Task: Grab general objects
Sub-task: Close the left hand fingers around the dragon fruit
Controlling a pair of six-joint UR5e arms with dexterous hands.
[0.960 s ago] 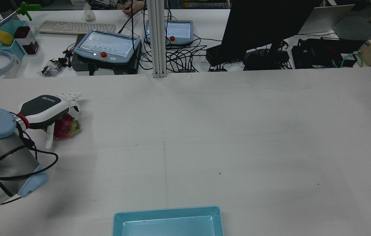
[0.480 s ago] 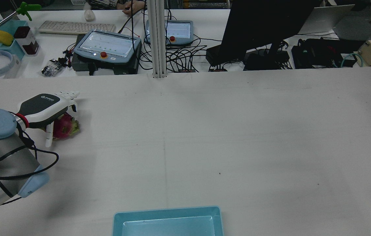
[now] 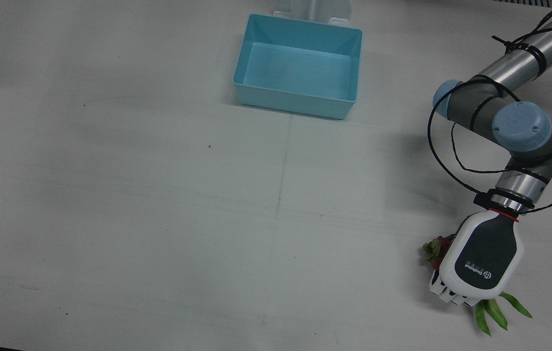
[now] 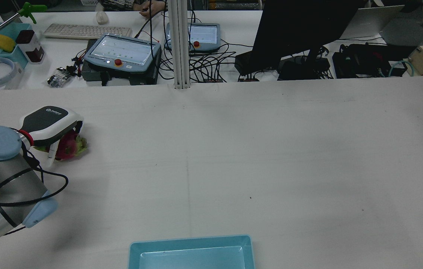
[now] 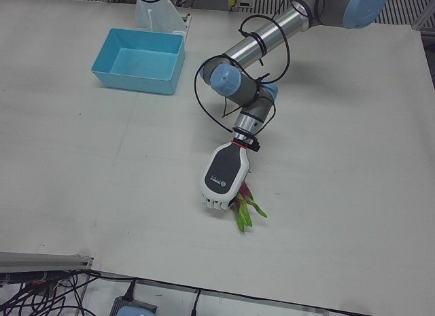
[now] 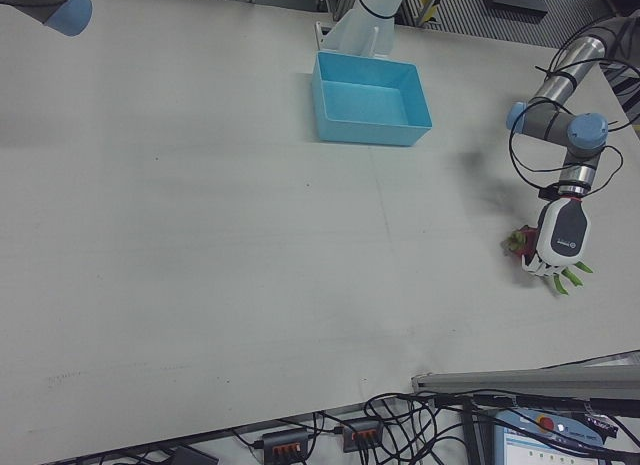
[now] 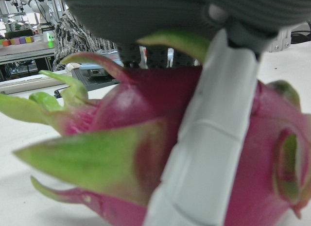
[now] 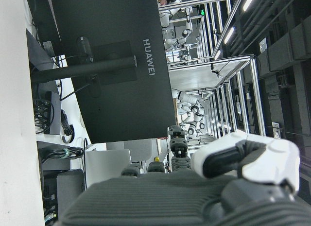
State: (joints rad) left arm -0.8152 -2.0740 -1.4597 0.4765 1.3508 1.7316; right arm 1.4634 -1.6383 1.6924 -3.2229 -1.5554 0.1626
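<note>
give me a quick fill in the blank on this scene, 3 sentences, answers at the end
1. The left hand is closed over a pink and green ____ fruit.
2. The blue bin on the table holds ____.
3. The dragon fruit lies near the table's edge, far from the ____ bin.

Missing words: dragon; nothing; blue

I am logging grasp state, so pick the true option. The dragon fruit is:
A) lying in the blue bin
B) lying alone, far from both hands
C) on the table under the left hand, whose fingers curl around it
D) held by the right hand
C: the left hand covers the dragon fruit on the table, and the left hand view shows a finger pressed across the fruit; the blue bin holds nothing.
</note>
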